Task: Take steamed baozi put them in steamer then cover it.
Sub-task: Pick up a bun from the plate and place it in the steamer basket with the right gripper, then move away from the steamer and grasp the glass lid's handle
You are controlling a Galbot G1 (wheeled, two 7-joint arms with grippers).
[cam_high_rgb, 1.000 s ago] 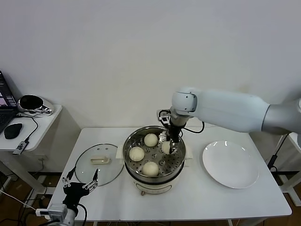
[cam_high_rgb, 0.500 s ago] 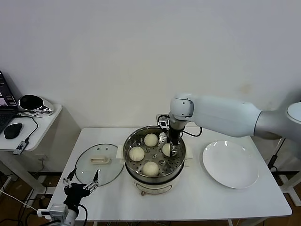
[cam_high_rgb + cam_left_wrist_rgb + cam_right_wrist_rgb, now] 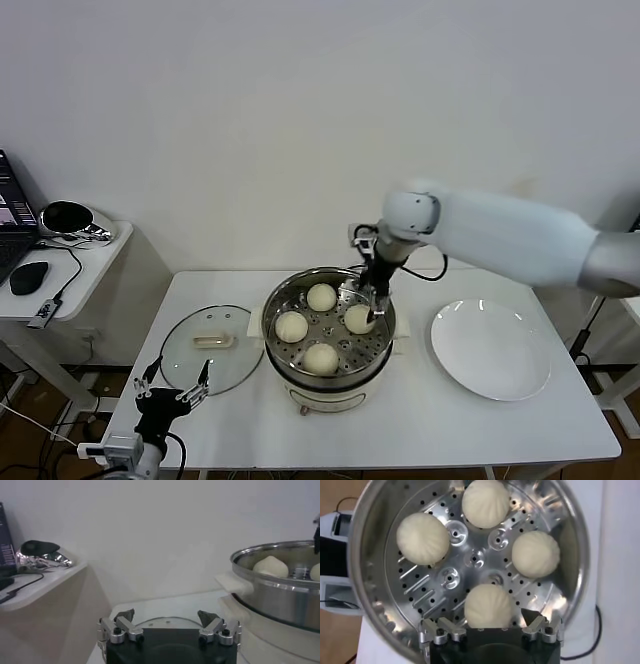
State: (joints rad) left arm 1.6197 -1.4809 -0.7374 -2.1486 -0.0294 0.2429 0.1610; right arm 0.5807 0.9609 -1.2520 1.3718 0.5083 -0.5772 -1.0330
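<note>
Right gripper (image 3: 491,626): fingers spread, empty, hovering directly above one steamed baozi (image 3: 488,605) in the steamer (image 3: 570,580). Three more lie beyond it, hidden detail in the head view. Left gripper (image 3: 167,623): spread, parked well above table height; cover (image 3: 210,348) apparently just ahead.

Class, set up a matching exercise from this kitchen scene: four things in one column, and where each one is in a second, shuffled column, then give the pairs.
Things
1. buns
2. glass lid
3. white plate
4. right gripper

Places
A. bare, to the right of the steamer
B. open, above the bun on the steamer's right side
C. flat on the table, left of the steamer
D. all four inside the steamer

Pairs: 1-D, 2-C, 3-A, 4-B
</note>
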